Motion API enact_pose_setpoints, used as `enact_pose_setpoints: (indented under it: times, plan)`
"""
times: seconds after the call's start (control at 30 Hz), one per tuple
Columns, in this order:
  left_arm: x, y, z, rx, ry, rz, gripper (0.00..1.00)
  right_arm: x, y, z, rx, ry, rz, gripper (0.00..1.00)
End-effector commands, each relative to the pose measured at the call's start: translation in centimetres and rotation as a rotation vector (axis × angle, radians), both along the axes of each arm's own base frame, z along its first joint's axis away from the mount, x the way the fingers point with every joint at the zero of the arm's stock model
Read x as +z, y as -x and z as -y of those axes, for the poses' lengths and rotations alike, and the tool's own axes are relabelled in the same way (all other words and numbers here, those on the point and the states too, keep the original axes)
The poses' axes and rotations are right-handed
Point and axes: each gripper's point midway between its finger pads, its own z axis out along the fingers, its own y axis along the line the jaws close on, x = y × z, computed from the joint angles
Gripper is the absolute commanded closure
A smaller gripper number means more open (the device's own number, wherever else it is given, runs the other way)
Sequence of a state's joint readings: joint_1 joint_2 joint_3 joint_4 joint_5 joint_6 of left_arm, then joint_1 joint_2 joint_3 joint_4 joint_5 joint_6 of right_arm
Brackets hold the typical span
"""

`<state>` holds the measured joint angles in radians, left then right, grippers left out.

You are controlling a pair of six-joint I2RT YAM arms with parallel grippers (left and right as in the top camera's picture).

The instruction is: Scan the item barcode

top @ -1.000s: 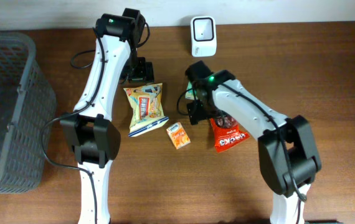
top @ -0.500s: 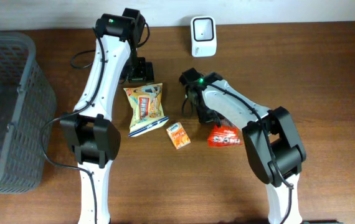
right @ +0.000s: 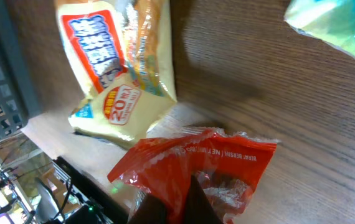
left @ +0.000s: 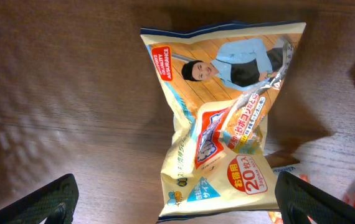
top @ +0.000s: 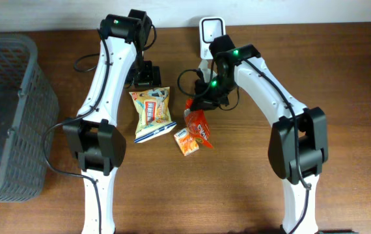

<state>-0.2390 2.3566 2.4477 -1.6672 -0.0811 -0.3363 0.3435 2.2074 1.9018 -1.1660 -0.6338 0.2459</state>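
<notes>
The right gripper (top: 204, 99) is clamping the red snack packet (top: 198, 125), which is hanging just beneath it, with the barcode scanner (top: 211, 30) near ahead. Presenting seems underway; next, the packet's barcode needs turning toward the scanner. The left gripper (top: 148, 75) is hovering wide open above the yellow snack bag (top: 151, 112).

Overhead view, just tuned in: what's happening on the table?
The right gripper is shut on the red snack bag, holding it near the white scanner at the table's back edge. The left gripper hangs open above the yellow snack bag. A small orange box lies beside them.
</notes>
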Motion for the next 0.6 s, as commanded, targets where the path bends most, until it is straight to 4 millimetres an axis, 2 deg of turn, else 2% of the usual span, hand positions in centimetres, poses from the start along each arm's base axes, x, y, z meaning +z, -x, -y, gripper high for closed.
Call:
enact_pose_setpoints:
  times: [0.0,0.1,0.13,0.17,0.23,0.27,0.3,0.33,0.4,0.43,0.47,0.57]
  plan:
    - [-0.8,0.3,0.3,-0.011,0.007,-0.032,0.01,-2.9,-0.5,2.6,-0.031,0.176,-0.009,0.96]
    - [-0.8,0.3,0.6,-0.013,0.017,-0.035,0.01,-4.3,-0.3,10.5,-0.109,0.460,-0.055,0.91]
    - [-0.8,0.5,1.2,-0.020,0.037,-0.038,0.01,-4.2,-0.1,12.7,-0.138,0.486,-0.091,0.81]
    - [-0.8,0.5,1.5,-0.027,0.037,-0.038,0.01,-4.1,0.0,13.9,-0.154,0.489,-0.114,0.72]
    - [-0.9,0.9,3.5,-0.091,0.099,-0.050,0.01,-3.7,0.3,15.9,-0.173,0.487,-0.149,0.57]
    - [-1.0,1.3,6.1,-0.181,0.183,-0.059,0.01,-3.3,0.6,17.1,-0.179,0.483,-0.172,0.26]
    - [-1.4,1.5,7.4,-0.210,0.199,-0.061,0.01,-2.9,0.8,17.7,-0.183,0.486,-0.186,0.04]
    - [-2.1,1.8,8.6,-0.235,0.198,-0.071,0.01,-2.4,1.0,18.4,-0.180,0.486,-0.197,0.03]
    - [-5.3,3.5,11.9,-0.300,0.195,-0.156,0.00,-2.0,1.4,19.0,-0.156,0.482,-0.207,0.01]
    - [-6.3,4.6,14.0,-0.366,0.252,-0.199,0.01,-2.0,1.4,19.2,-0.143,0.479,-0.201,0.01]
    - [-6.8,6.1,16.7,-0.459,0.361,-0.247,0.02,-1.9,1.3,19.8,-0.162,0.475,-0.204,0.01]
    - [-5.8,7.8,20.7,-0.542,0.546,-0.265,0.02,-0.5,0.7,23.0,-0.308,0.346,-0.252,0.01]
